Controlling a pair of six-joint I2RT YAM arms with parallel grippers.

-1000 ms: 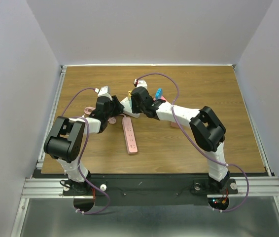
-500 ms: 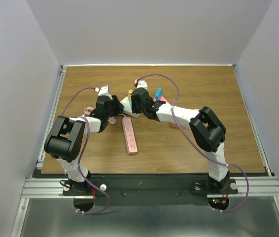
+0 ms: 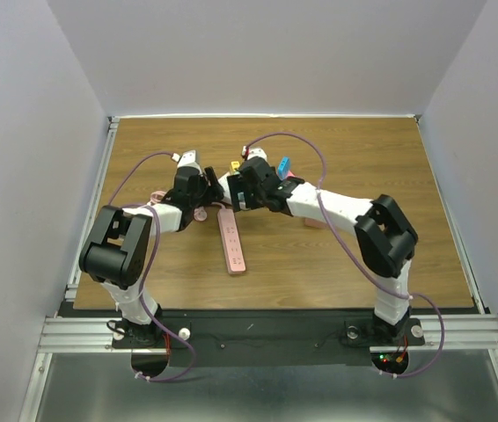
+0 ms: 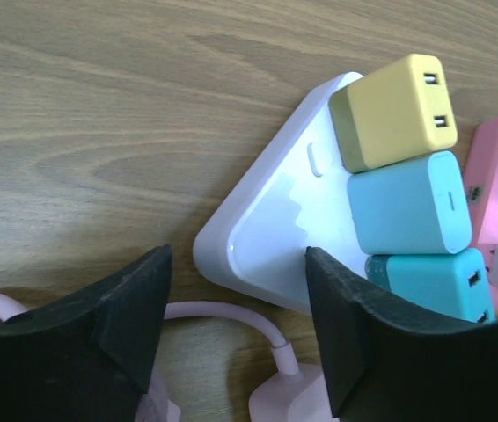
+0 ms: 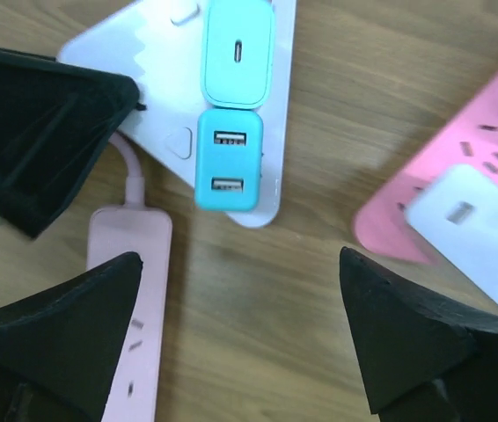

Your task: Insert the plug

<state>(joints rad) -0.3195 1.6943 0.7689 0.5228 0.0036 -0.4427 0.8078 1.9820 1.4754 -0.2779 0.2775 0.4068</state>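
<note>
Your right gripper [image 5: 238, 257] has sprung wide, teal plug [image 5: 229, 158] at its twelve o'clock; left gripper [image 4: 238, 255] spread astride white strip [image 4: 267, 211].

**Two white-and-black arms, purple wiring**

We see the left arm [image 3: 117, 246] and right arm [image 3: 337, 204] built of white links with bulky black joint housings. A purple cable [image 3: 277, 134] loops along each. The left tool [image 4: 236, 290] and right tool [image 5: 240, 264] carry matte black wedge fingers.
</note>
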